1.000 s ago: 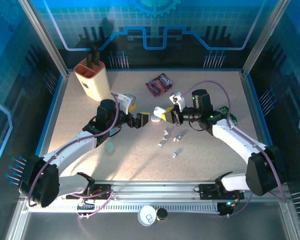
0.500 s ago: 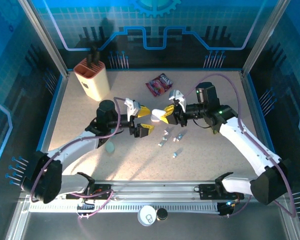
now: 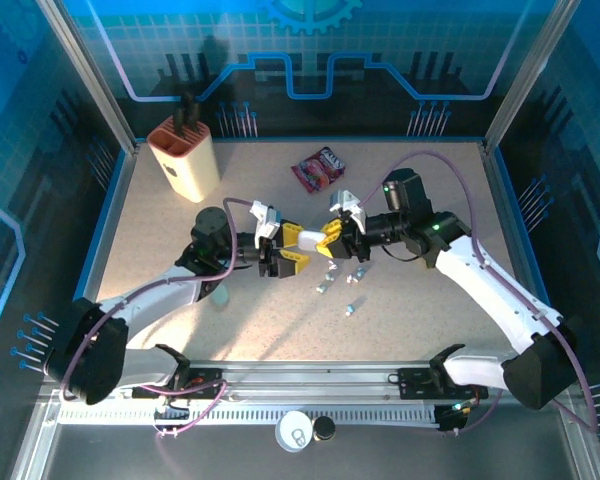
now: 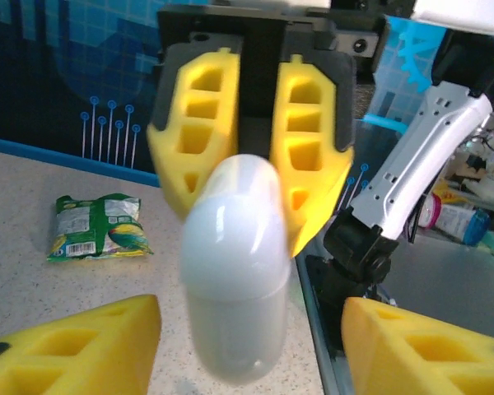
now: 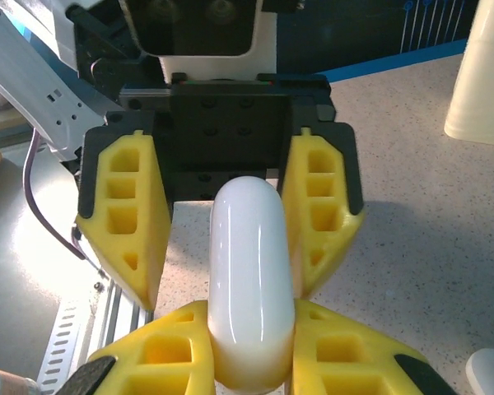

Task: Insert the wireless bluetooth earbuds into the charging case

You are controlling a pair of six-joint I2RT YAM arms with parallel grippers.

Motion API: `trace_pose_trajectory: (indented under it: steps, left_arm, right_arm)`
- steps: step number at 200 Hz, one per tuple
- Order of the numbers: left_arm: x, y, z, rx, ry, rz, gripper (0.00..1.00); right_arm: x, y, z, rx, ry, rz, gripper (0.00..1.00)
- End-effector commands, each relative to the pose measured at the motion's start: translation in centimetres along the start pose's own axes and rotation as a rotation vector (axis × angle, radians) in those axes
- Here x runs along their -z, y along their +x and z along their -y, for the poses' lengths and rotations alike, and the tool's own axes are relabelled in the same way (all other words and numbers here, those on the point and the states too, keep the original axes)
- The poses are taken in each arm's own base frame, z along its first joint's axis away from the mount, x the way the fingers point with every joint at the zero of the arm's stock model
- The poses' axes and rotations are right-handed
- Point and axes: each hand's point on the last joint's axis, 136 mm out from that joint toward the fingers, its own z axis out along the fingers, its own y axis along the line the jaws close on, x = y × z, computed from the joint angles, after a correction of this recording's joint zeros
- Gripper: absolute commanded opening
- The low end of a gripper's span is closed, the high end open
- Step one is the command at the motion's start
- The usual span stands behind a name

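Right tool (image 5: 251,333): clenched on one end of the white charging case (image 5: 249,247), yellow pads pressed to both flanks, case jutting straight out past the tips. Left tool (image 4: 249,329): released, facing the right one nose to nose above mid-bench, its fingers (image 5: 122,222) spread to either side of the case's free end. Clear gap on one side, the other side too close to tell contact. Case shut as far as visible, with a seam line around the body in the left wrist view.

Wireless bluetooth earbuds (image 3: 360,272): loose on the bench (image 3: 400,335), a small scatter of tiny pale pieces at 5 o'clock from the meeting tools, near them but apart from the case.

Elsewhere on the bench: beige block (image 3: 183,158) with dark handles at 10 o'clock, red snack packet (image 3: 320,169) at 12 o'clock, green packet (image 4: 99,224) lying flat near the blue edge strip in the left wrist view.
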Motion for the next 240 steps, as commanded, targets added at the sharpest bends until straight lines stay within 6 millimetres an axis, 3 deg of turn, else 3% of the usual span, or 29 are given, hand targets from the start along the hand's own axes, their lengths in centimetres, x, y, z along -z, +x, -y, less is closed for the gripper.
trace_pose_trajectory:
  steps: [1,28,54,84,99,128,138,165,214,223,240]
  left_arm:
    - [0.0,-0.1,1.5,-0.051,0.028,-0.002,0.49]
    - [-0.2,-0.4,2.1,-0.053,0.038,-0.001,0.39]
    - [-0.2,0.0,2.5,-0.060,0.043,-0.021,0.22]
    - [0.0,0.5,2.6,-0.072,0.027,-0.042,0.09]
    - [0.1,0.7,2.5,-0.074,0.017,-0.042,0.10]
    - [0.0,0.8,1.9,-0.076,0.000,-0.037,0.32]
    - [-0.1,0.9,1.9,-0.072,0.003,-0.037,0.34]
    - [-0.1,0.7,2.0,-0.073,0.007,-0.031,0.33]
    - [0.0,0.5,2.3,-0.081,0.015,-0.026,0.12]
    - [0.0,0.6,2.3,-0.088,0.015,-0.027,0.10]
    - [0.1,1.0,2.2,-0.097,0.009,-0.038,0.10]
  right_arm:
    - [-0.1,-0.4,-0.4,0.036,0.000,-0.010,0.07]
    - [-0.3,0.1,-0.6,0.039,0.002,-0.036,0.07]
    - [-0.3,0.3,-0.6,0.036,0.004,-0.030,0.07]
    - [-0.2,0.1,-0.5,0.026,0.026,-0.013,0.09]
    - [-0.1,-0.2,-0.2,0.018,0.045,0.010,0.09]
    - [0.3,-0.8,-0.5,0.038,0.058,0.063,0.06]
    - [0.3,-0.7,-0.5,0.039,0.058,0.065,0.06]
    - [0.3,-0.6,-0.7,0.038,0.048,0.061,0.06]
    - [0.2,-0.2,-0.8,0.036,0.042,0.039,0.08]
    - [0.2,-0.2,-0.6,0.030,0.052,0.042,0.13]
    - [0.3,-0.8,0.2,0.000,0.096,0.072,0.35]
